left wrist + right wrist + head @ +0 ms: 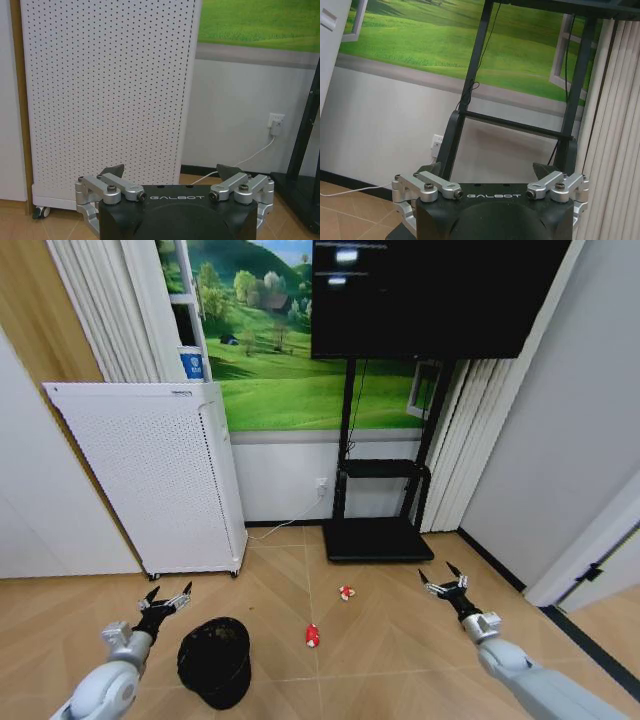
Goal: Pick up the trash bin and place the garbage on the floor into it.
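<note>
On my far left stands the tall white perforated unit [150,475], against the wall. My left gripper [166,602] hangs low in front of it, above the wooden floor [400,640], its fingers spread wide with nothing between them; in the left wrist view the same open jaws point at that white panel. The trash bin [215,660], black and lined with a dark bag, sits on the floor just beside this gripper, toward my middle and a little nearer my body. So the left arm is plainly the nearer one, and I judge the reach for the bin's rim is down and slightly inward. The bin looks round, so I see no long axis to line up with.

Further right lie two red-and-white scraps: one [312,636] near the bin, the other [346,592] a bit farther out toward the black TV stand [378,530]. I can't make out a bottle.

My right gripper [444,586] floats off to the right, also fully open and empty, well apart from the bin.
</note>
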Controlling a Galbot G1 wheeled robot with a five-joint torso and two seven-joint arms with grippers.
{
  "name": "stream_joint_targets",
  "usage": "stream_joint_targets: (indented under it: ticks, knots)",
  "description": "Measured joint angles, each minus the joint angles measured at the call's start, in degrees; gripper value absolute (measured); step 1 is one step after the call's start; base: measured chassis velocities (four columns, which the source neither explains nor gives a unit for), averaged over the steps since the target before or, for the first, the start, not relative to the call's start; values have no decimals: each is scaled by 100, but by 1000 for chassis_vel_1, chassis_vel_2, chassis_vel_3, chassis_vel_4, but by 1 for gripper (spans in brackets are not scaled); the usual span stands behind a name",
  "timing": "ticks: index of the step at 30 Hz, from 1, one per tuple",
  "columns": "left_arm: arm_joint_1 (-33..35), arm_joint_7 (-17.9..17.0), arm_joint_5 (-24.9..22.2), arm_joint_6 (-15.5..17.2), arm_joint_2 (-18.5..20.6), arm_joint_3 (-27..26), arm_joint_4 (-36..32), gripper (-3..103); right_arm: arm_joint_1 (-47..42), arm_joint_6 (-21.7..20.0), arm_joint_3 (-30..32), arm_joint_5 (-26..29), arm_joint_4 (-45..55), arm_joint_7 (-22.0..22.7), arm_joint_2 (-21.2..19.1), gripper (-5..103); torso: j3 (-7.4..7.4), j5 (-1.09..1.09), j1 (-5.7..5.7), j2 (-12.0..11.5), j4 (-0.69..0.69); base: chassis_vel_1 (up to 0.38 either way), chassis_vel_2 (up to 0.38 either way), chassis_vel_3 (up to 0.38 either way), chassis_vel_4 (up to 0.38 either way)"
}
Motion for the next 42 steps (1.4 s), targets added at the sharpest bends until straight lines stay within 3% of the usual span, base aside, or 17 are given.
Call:
stream_joint_targets:
  ticks: [16, 42]
  knots:
    - [82, -30, -57, 165, -48, -55, -30, 100, -36, -19, 37, 9, 37, 11, 22, 100, -7, 0, -3, -9, 0, 0, 0, 0, 0]
    - [123, -80, -26, 181, -169, -54, -52, 100, -194, 44, 175, -43, -22, -106, 112, 100, -420, 1, -208, -629, 0, 0, 0, 0, 0]
